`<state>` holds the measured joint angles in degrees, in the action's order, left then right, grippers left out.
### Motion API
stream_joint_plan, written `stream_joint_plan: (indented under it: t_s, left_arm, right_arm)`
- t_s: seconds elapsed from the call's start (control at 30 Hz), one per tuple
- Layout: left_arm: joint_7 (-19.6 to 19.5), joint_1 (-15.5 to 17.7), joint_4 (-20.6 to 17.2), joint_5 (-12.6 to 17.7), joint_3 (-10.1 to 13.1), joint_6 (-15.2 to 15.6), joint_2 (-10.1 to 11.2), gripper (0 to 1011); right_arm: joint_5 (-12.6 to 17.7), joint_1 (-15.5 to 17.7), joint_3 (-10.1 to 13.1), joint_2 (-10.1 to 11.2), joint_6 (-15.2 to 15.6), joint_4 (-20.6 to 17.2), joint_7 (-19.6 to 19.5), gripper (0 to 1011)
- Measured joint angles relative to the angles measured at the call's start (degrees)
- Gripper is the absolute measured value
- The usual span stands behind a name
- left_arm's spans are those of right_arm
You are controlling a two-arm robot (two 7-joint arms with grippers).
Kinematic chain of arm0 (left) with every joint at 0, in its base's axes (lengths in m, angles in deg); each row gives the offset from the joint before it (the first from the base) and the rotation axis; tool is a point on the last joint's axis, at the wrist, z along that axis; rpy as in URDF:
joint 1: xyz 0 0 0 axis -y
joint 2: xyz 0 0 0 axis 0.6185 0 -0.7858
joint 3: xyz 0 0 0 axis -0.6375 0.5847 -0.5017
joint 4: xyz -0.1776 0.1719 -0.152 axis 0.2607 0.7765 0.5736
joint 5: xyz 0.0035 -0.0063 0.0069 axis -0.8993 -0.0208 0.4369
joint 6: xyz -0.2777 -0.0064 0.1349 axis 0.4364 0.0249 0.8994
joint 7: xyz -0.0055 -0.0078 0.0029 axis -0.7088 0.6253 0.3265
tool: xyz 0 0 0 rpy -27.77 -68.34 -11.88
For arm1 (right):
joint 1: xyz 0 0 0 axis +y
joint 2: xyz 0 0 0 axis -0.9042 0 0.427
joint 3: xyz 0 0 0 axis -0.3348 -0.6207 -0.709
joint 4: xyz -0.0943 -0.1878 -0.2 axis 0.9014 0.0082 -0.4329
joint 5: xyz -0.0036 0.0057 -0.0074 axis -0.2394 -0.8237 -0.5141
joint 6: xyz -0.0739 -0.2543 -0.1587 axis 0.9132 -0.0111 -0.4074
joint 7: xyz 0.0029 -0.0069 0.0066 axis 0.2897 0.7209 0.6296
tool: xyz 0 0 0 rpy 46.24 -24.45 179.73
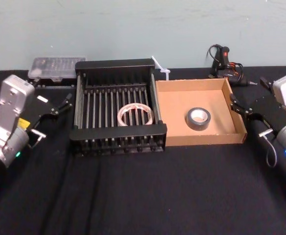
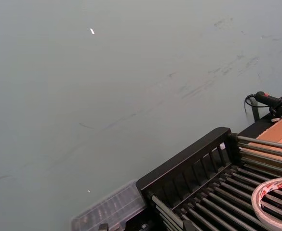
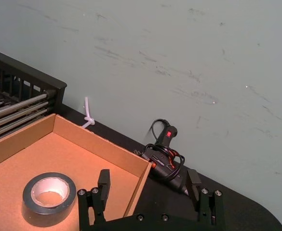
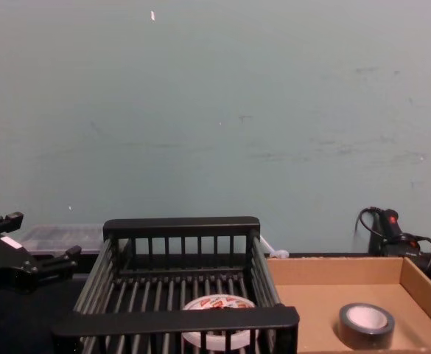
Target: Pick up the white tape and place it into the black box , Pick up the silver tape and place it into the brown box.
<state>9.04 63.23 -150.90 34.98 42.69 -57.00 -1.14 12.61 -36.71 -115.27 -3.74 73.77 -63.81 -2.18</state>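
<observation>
Even, dim indoor light, soft shadows, black table (image 1: 143, 196) swallowing detail, mild grain, no glare

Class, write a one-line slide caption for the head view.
White tape roll lies in black slatted crate; dark grey roll in tan cardboard box.

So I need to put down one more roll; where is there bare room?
Bare: black table in front of both boxes, and brown box floor left of the silver tape. Crowded: behind the boxes, with a clear case and corded tool.
</observation>
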Motion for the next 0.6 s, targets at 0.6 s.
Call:
stream_joint_plan:
  t_s: [0.6]
  left_arm:
    - [0.00,0.00,0.00,0.00,0.00,0.00,0.00,1001]
  right_arm:
    - [0.00,0.01,0.00,0.02,0.00,0.00,0.00,1002]
